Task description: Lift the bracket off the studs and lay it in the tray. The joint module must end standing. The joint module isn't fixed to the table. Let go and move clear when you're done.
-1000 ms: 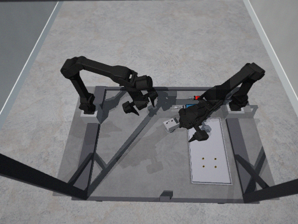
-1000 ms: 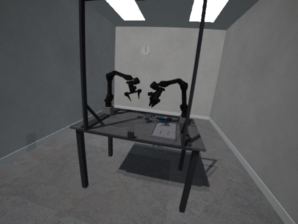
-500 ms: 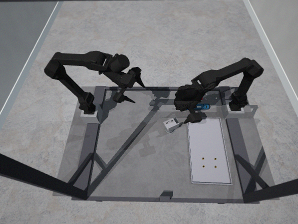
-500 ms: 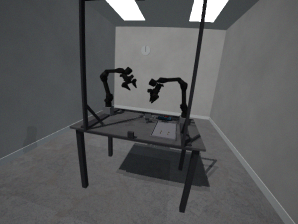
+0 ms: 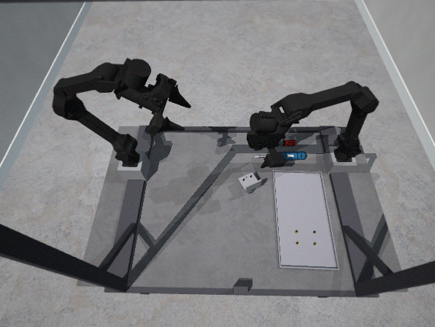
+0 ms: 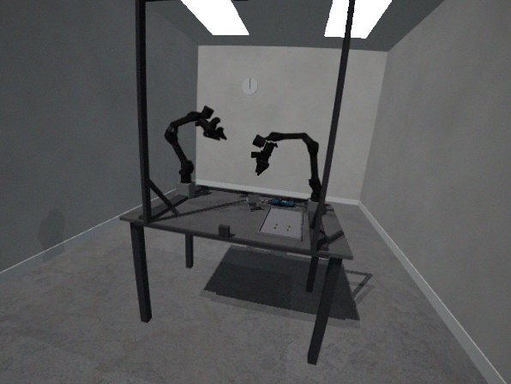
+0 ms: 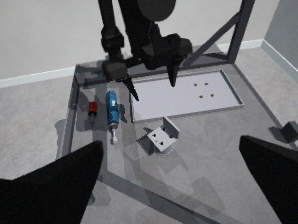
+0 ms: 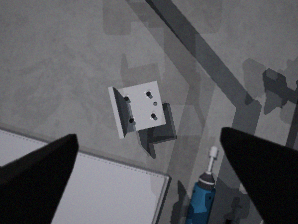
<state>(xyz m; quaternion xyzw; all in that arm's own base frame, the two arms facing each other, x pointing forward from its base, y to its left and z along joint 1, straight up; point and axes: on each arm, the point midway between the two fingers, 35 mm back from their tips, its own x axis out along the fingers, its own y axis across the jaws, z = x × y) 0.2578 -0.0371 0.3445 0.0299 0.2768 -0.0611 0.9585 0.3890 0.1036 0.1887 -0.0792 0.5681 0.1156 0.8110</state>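
The light grey bracket (image 5: 249,179) sits on the joint module, which stands on the table left of the tray's (image 5: 304,219) far end. The bracket also shows in the left wrist view (image 7: 161,138) and the right wrist view (image 8: 140,110); the module under it is mostly hidden. My right gripper (image 5: 271,158) is open and empty, high above the table, above and a little behind the bracket. My left gripper (image 5: 178,113) is open and empty, raised high near the far left corner and well apart from the bracket. The tray holds several small gold dots (image 5: 306,237).
A blue screwdriver (image 5: 292,156) and a small red part (image 5: 290,142) lie behind the tray. A small dark block (image 5: 242,285) sits at the table's front edge. Dark shadows of the frame cross the table, and posts stand at the front corners.
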